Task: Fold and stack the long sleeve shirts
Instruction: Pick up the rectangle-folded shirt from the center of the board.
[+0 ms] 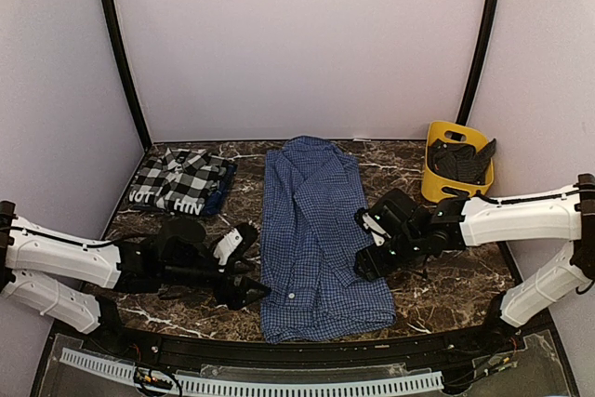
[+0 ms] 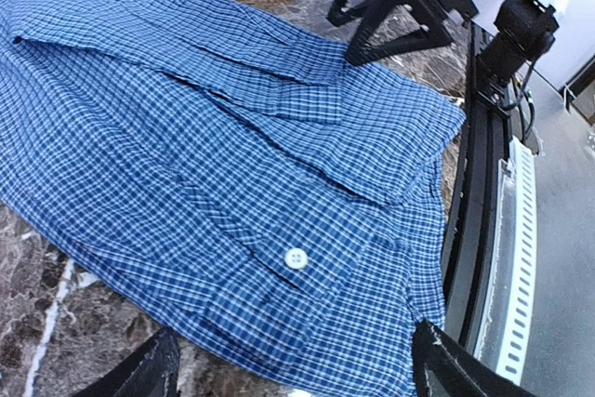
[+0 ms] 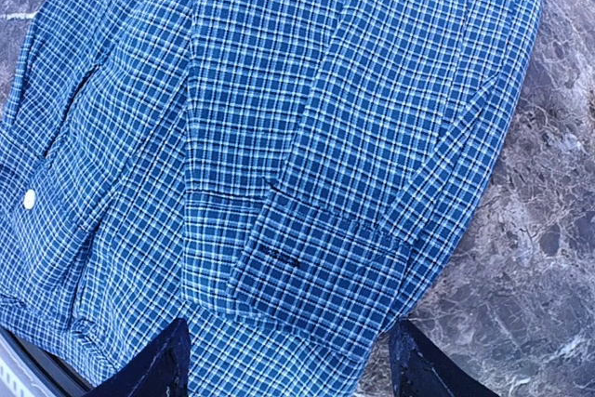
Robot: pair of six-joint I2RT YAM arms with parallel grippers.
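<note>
The blue check shirt [image 1: 314,239] lies flat in a long strip down the middle of the table, sleeves folded in. It also fills the left wrist view [image 2: 214,165] and the right wrist view [image 3: 279,137]. The black-and-white plaid shirt [image 1: 182,180] lies folded at the back left. My left gripper [image 1: 249,278] is open and empty, just left of the blue shirt's lower edge. My right gripper [image 1: 370,253] is open and empty, at the shirt's right edge above a sleeve cuff [image 3: 321,262].
A yellow plastic bin [image 1: 456,163] with dark items in it stands at the back right. The table is dark marble [image 1: 456,276] with a black rail [image 1: 307,352] along its near edge. Walls close in on both sides.
</note>
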